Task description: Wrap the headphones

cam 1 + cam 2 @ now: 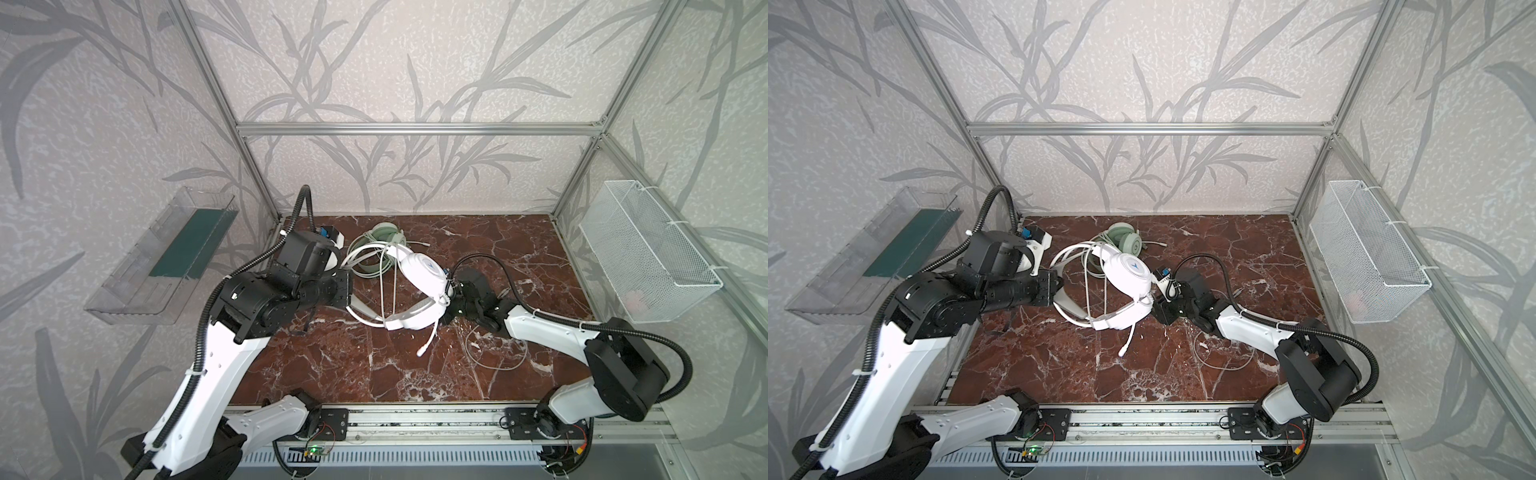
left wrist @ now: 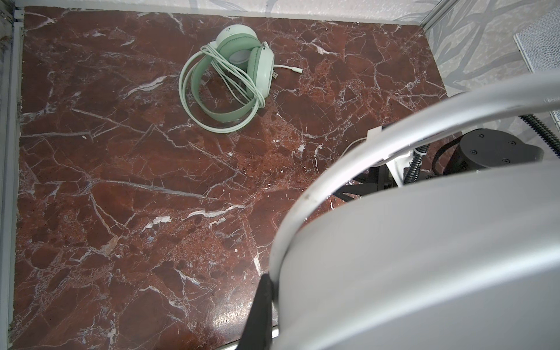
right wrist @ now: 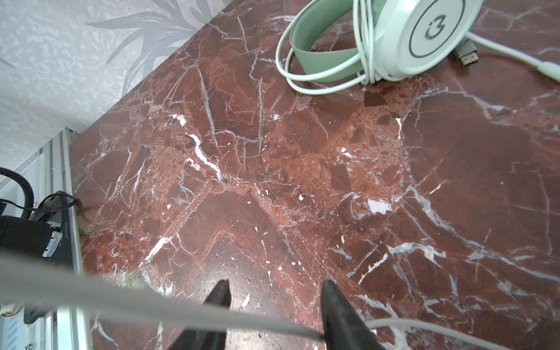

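Observation:
The white headphones hang tilted above the middle of the marble table, blue logo on the upper cup, mic boom pointing down. My left gripper is shut on their headband, which fills much of the left wrist view. My right gripper stands open beside the cup, a pale cable lying across its spread fingers. More of that cable loops on the table under the right arm. The mint-green headphones lie at the back, cable coiled round them.
A clear plastic bin hangs on the left wall and a white wire mesh basket on the right wall. Aluminium frame posts stand at the table's corners. The arm bases sit on a rail along the front edge.

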Controlling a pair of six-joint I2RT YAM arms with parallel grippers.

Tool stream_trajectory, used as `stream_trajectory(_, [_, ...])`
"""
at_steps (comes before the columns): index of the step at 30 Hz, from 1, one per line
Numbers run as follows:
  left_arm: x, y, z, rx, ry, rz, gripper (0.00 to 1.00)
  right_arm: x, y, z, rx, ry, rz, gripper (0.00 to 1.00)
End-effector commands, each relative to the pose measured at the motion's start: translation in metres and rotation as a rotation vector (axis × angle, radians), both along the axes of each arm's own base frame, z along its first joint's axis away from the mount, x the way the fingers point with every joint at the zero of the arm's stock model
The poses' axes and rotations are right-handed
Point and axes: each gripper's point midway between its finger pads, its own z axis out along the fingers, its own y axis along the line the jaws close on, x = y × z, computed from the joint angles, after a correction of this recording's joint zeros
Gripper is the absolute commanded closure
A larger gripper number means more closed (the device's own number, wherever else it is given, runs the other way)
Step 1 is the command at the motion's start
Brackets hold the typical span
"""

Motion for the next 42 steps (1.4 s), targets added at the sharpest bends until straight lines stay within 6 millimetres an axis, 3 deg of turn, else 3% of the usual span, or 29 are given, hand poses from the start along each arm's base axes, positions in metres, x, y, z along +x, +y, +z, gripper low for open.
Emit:
stream_trajectory(1, [0.002, -0.007, 0.019, -0.067, -0.046, -0.014, 1.0, 0.012, -0.001, 0.001, 0.02, -0.023, -0.013, 0.51])
stream_trajectory(6, [0.003, -0.006, 0.022, -0.072, -0.047, -0.009, 1.0, 0.03, -0.003, -0.013, 0.02, 0.003, -0.027, 0.62])
stream_trajectory(15, [0.01, -0.009, 0.018, -0.112, -0.015, -0.009, 1.0, 0.042, -0.004, -0.04, -0.005, 0.004, -0.053, 0.73])
stream_trajectory(20, [0.019, -0.004, 0.011, -0.12, 0.011, 0.022, 1.0, 0.037, -0.003, -0.044, 0.004, 0.016, -0.041, 0.94])
stream_trajectory(25, [0.032, -0.003, 0.009, -0.161, 0.024, 0.063, 1.0, 0.024, -0.001, -0.048, 0.036, 0.036, -0.035, 1.0])
stream_trajectory(28, [0.044, 0.001, 0.009, -0.178, 0.03, 0.113, 1.0, 0.006, 0.006, -0.051, 0.027, 0.042, -0.006, 1.0])
stream_trajectory(37, [0.084, 0.022, 0.003, -0.273, 0.046, 0.279, 1.0, -0.079, 0.039, -0.058, -0.064, 0.016, 0.15, 1.0])
stream_trajectory(42, [0.105, 0.043, -0.023, -0.215, 0.091, 0.372, 1.0, -0.125, 0.045, -0.045, -0.136, -0.051, 0.24, 1.0])
